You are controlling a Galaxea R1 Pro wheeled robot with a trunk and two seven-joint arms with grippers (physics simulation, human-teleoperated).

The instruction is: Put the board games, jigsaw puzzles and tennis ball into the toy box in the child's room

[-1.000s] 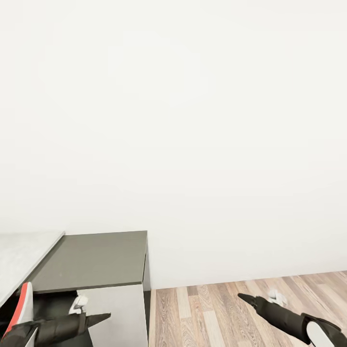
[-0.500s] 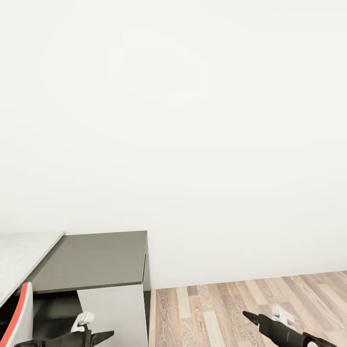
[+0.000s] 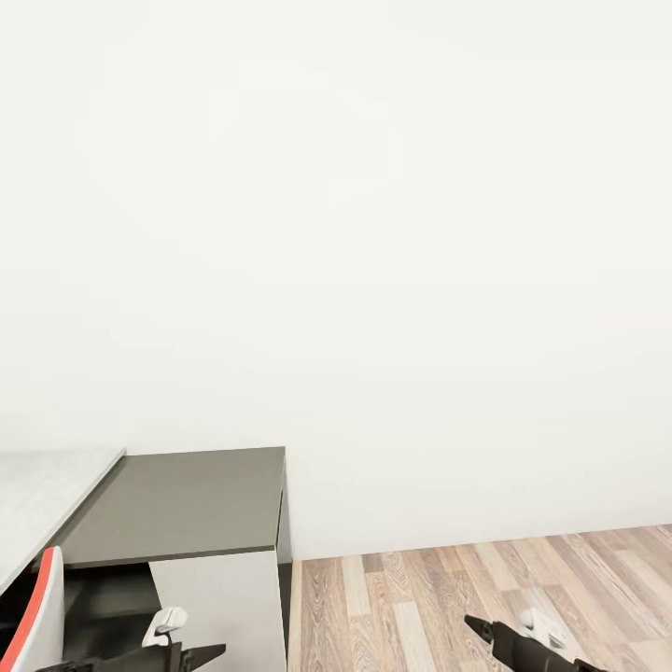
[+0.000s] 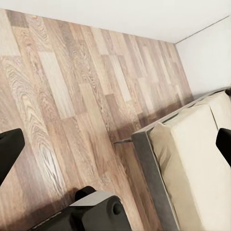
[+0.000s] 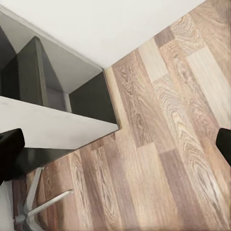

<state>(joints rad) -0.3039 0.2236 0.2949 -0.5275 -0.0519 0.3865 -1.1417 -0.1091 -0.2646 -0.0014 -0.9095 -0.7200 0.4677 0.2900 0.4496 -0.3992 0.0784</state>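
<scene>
Both end effectors gape empty; the beige mattress bed lies beyond the left end effector, light-grey desk at lower left.

Both arms sit low at the bottom edge of the head view, forearms reaching forward. The left gripper shows as a dark pointed tip aimed toward the right, with a small white fitting just above it. The right gripper shows as a dark tip pointing up and to the left, a white fitting beside it. In each wrist view the two dark fingers stand at opposite edges, wide apart, with nothing between them.
</scene>
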